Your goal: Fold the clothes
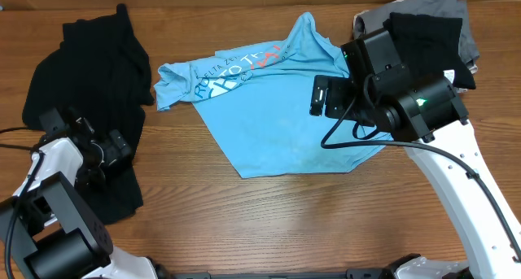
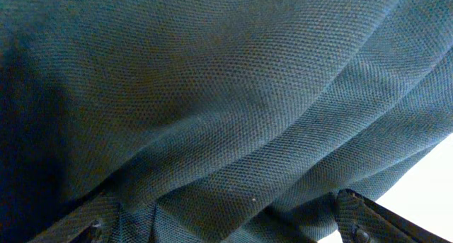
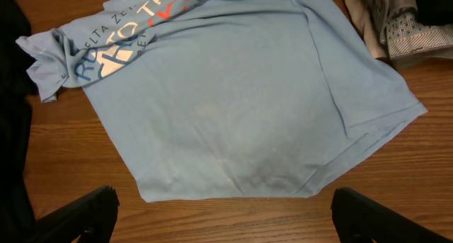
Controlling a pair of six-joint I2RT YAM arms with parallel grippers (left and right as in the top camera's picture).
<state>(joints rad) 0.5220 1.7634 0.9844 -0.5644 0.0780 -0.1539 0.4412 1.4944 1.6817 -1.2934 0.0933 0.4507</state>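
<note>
A light blue T-shirt (image 1: 277, 120) with printed lettering lies spread out, partly bunched at its left sleeve, in the middle of the table; it also shows in the right wrist view (image 3: 226, 94). My right gripper (image 1: 319, 96) hovers above its right half, open and empty, with the fingers (image 3: 226, 218) wide apart. A black garment (image 1: 81, 67) lies crumpled at the left. My left gripper (image 1: 114, 153) is down in it, fingers spread, and dark fabric (image 2: 212, 94) fills its view and lies between the fingers (image 2: 223, 229).
A pile of grey and black clothes (image 1: 423, 19) sits at the back right corner and also shows in the right wrist view (image 3: 403, 23). Bare wooden table (image 1: 285, 222) lies in front of the blue shirt.
</note>
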